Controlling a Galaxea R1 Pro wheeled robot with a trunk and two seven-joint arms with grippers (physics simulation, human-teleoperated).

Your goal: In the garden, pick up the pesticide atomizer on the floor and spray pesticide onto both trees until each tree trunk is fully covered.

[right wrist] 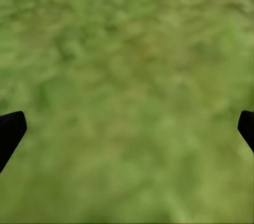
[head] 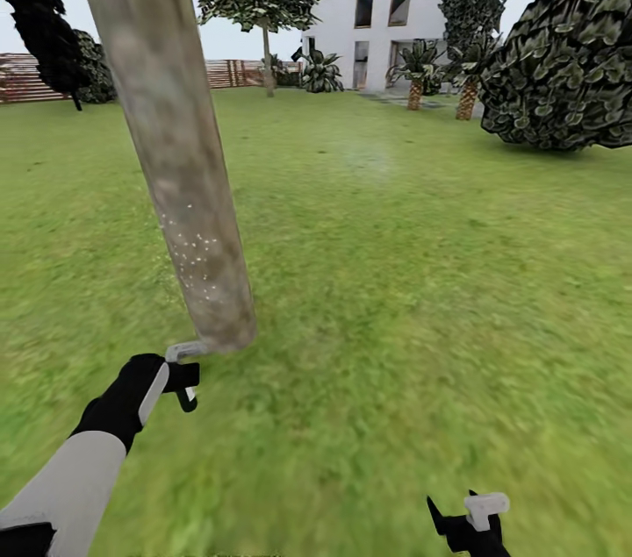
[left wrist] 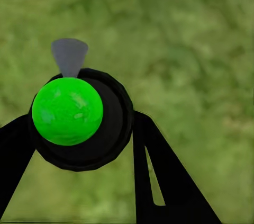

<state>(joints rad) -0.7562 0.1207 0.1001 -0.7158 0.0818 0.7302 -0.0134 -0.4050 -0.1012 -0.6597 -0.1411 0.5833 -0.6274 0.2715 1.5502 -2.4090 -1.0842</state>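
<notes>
The right gripper hangs low over the grass, its black fingertips spread wide with nothing between them; the left gripper, on an outstretched white-sleeved arm, pinches the pesticide atomizer, a black body with a glossy green ball top and a grey nozzle, held just beside the foot of the tree trunk, a thick leaning grey-brown column flecked low down with whitish specks of pesticide; beyond stand a white house and slatted fence
</notes>
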